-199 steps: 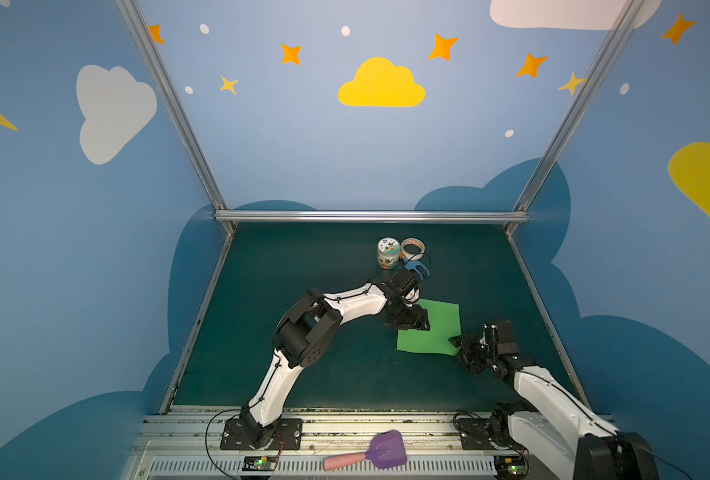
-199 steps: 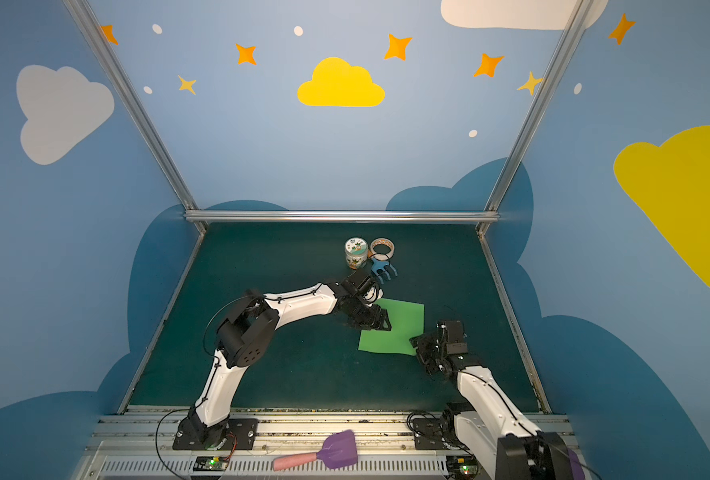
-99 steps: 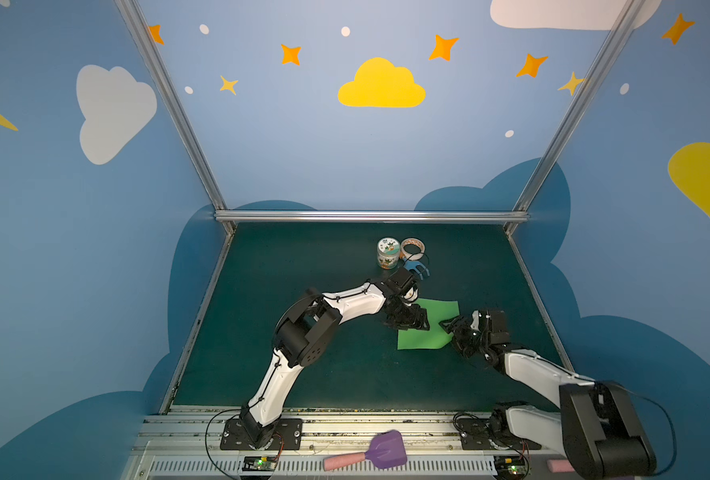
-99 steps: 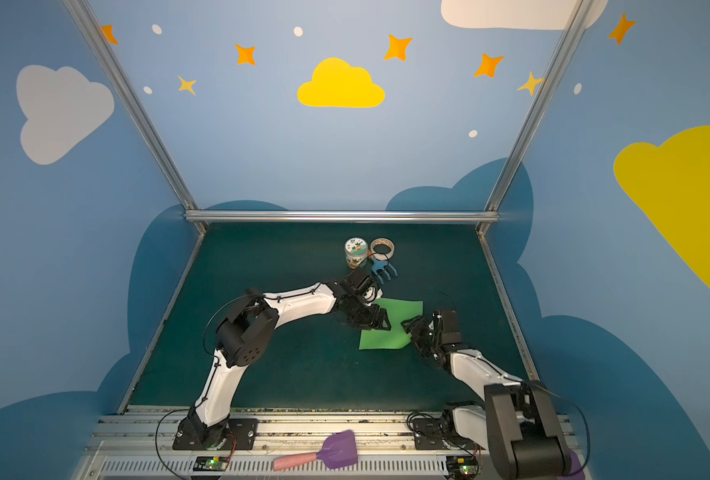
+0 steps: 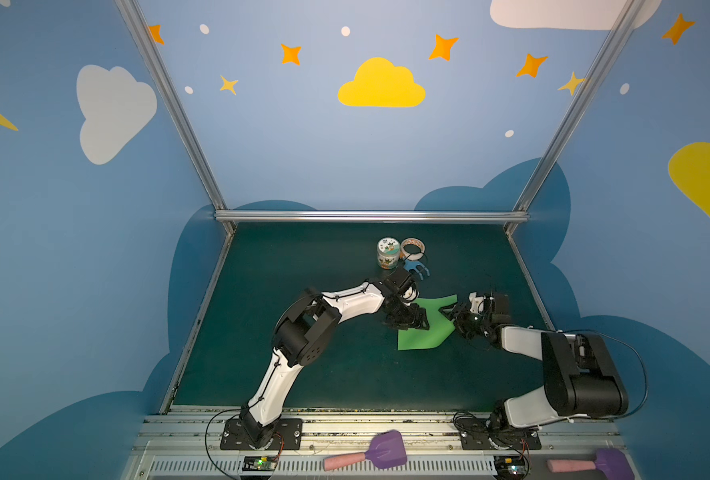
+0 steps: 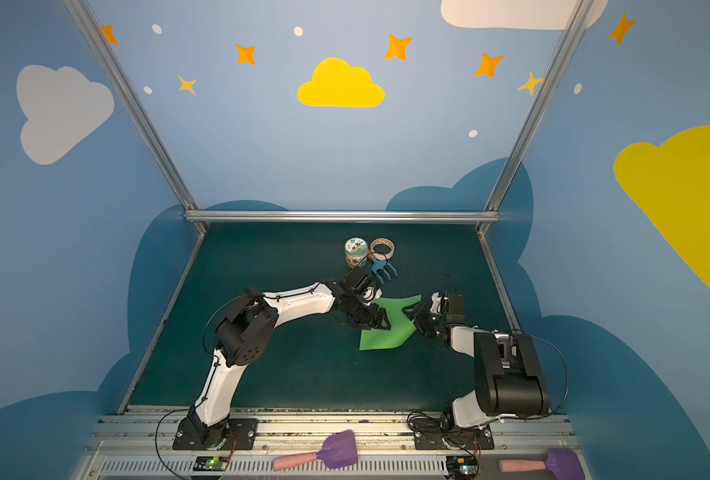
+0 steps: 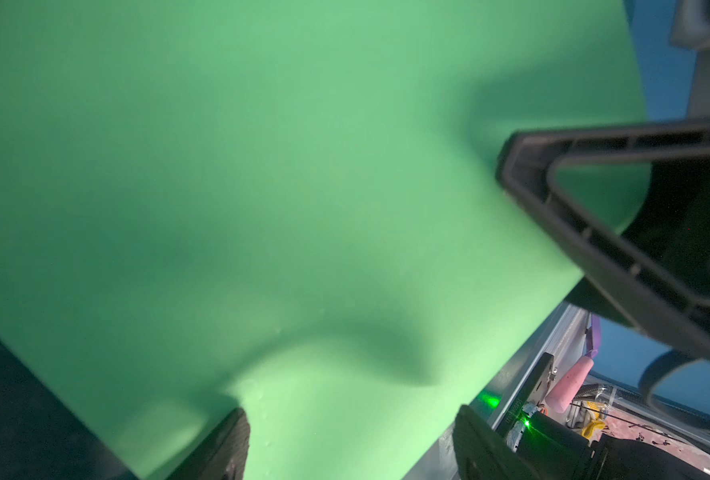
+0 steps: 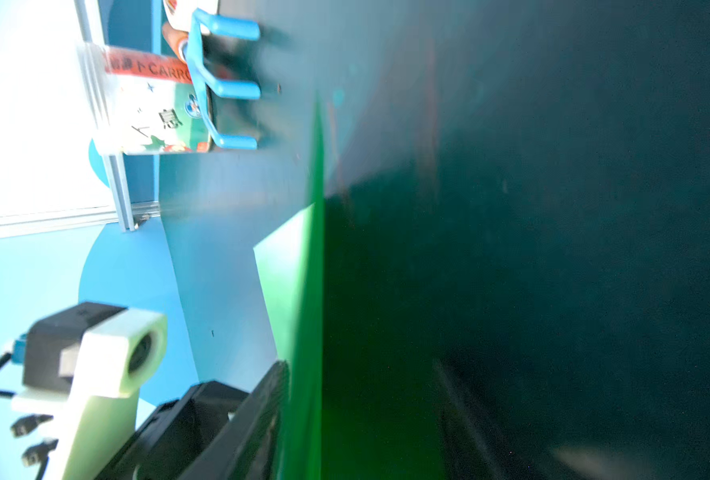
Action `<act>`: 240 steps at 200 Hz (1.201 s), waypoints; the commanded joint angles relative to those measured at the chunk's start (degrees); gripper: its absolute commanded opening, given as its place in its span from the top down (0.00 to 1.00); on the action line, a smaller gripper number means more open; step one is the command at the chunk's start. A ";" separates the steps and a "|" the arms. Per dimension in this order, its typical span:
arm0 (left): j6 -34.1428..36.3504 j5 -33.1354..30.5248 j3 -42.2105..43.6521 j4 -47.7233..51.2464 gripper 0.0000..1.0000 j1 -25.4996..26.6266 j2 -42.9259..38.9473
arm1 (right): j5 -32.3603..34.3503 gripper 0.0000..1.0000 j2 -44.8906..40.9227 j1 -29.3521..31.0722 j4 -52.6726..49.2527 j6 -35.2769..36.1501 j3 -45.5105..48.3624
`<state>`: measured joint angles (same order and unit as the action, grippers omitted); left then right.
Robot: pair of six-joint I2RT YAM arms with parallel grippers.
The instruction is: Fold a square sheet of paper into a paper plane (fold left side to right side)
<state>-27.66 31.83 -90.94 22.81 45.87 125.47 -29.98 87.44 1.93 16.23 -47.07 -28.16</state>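
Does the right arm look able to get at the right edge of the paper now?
Probably yes. The right tool sits at the bent-up right edge of the paper, its jaws apart, with that edge between them.

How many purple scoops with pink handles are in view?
2. The middle scoop lies on the front rail; the right scoop lies further right along it, near the frame's corner. Others could be hidden.

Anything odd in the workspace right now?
Yes. The bright green paper sheet is buckled, not flat: its edge curves inward and lifts where the right gripper meets it.
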 commanded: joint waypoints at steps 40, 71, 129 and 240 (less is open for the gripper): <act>0.96 -2.30 1.84 2.99 0.22 -0.93 0.51 | -5.72 0.47 4.28 -2.26 0.30 5.57 -2.03; 0.97 -2.13 1.90 2.87 0.22 -0.87 0.39 | -6.96 0.49 3.62 -4.42 -2.14 6.71 -2.79; 1.24 -1.93 2.16 3.08 0.22 -1.10 -0.17 | -4.94 0.77 2.77 -5.28 -12.02 10.55 -5.51; -14.26 8.15 31.87 -28.87 0.11 -18.81 -26.96 | 0.54 1.00 -4.27 11.04 -50.58 15.98 -41.47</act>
<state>-33.39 34.98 -65.63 9.39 29.17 103.09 -31.20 84.01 8.56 -21.61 -32.49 -59.24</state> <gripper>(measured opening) 0.872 0.047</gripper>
